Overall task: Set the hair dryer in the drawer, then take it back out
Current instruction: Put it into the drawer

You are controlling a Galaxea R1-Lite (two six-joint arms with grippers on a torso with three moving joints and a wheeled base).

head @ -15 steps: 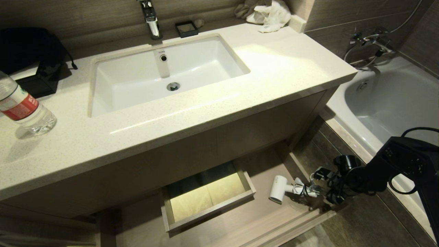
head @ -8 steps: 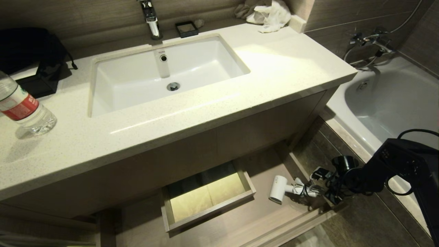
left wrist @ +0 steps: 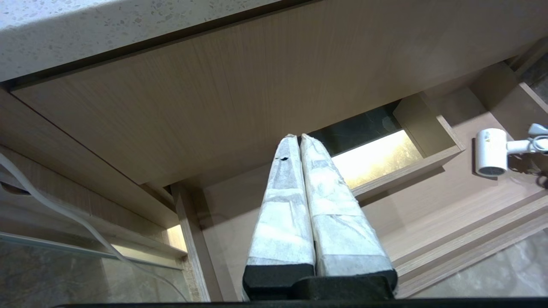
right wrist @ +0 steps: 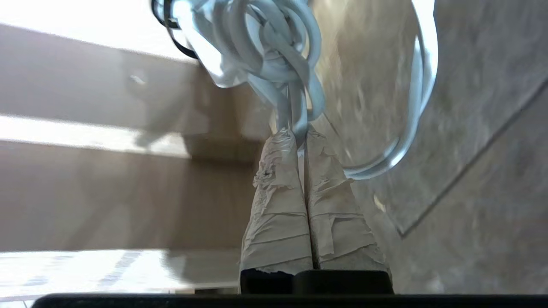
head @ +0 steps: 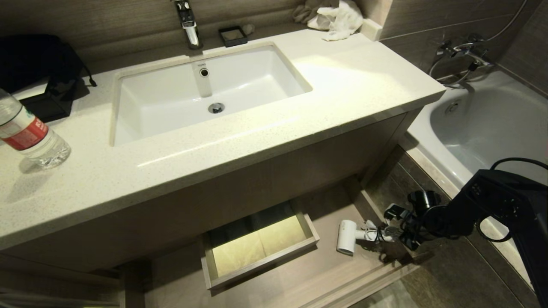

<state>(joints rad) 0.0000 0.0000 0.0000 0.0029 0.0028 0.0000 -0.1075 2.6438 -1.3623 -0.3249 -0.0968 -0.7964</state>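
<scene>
The hair dryer (head: 347, 236), lying in the open drawer (head: 299, 273), is pinched by its cord (right wrist: 278, 64) in the right gripper (right wrist: 298, 134); the left gripper (left wrist: 296, 137) is pressed together.

Drawer (head: 274, 273) sits open below the sink counter (head: 299, 128). Hair dryer (head: 346, 237) lies in it, right of the boxed cutout (head: 257, 248). Right claw (head: 391, 233) at its cord end.

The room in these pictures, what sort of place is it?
Most likely a bathroom, perhaps a hotel's: a white sink with a tap set in a stone counter, and a bathtub beside it.
</scene>
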